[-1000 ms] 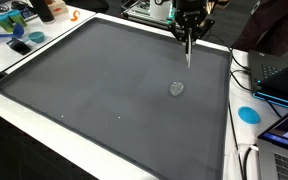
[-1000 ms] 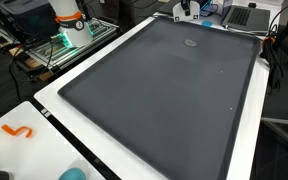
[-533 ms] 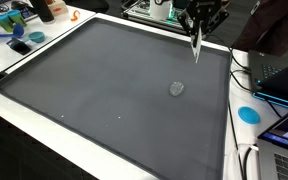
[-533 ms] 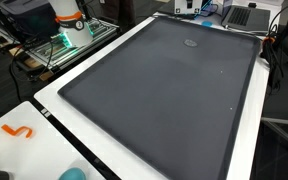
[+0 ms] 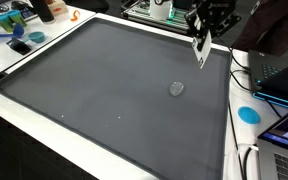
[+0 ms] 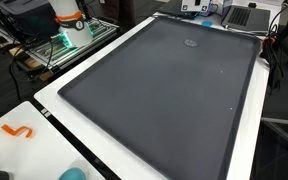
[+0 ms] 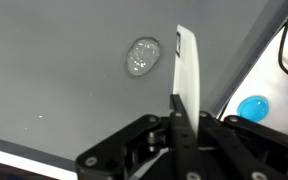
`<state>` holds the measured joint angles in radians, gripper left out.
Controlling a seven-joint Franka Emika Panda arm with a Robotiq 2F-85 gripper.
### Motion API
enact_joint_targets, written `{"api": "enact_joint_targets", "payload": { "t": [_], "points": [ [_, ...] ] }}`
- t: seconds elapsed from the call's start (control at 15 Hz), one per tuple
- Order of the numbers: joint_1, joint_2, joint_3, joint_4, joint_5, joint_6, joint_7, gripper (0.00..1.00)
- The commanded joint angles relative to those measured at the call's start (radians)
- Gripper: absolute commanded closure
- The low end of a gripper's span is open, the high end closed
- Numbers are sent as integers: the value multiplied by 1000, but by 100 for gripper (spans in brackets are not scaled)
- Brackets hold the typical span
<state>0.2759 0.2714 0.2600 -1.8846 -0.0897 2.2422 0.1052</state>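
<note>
One sideways drift over the last second, plus a rise and a turn: gripper (image 5: 202, 38) carried from above the far middle of the grey mat (image 5: 94, 90) toward its far corner on the laptop (image 5: 280, 72) side, as seen in an exterior view. Clamped all the while on a thin white strip (image 5: 202, 56), jaws closed flat against its two faces. Strip hanging tip-down, slightly tilted, clear of the mat. Same hold plain in the wrist view: gripper (image 7: 184, 112) tight around the white strip (image 7: 187, 65), blade running up the frame just beside the clear blob (image 7: 143, 56). Clear blob (image 5: 177, 88) unmoved on the mat, lying in the same spot as a second ago in both exterior views, small and pale toward the far end (image 6: 191, 43). Now well apart from the strip's tip instead of near below it. Blue disc (image 5: 248, 114) off the mat by the cables, untouched. Judging from this: no contact with the blob at present, strip borne away from it rather than toward it, hold looking firm with no visible slip.
</note>
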Motion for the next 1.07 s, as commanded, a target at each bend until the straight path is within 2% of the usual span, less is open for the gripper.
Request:
{"api": "enact_joint_targets", "payload": {
  "t": [0.0, 0.27, 0.33, 0.53, 1.0],
  "points": [
    [33, 71, -23, 113, -56, -79, 1, 99],
    [41, 122, -22, 209, -69, -121, -68, 99],
    [36, 89, -22, 154, -41, -82, -42, 96],
    [38, 112, -23, 193, -42, -94, -63, 96],
    [28, 125, -18, 199, -26, -104, -98, 99]
  ]
}}
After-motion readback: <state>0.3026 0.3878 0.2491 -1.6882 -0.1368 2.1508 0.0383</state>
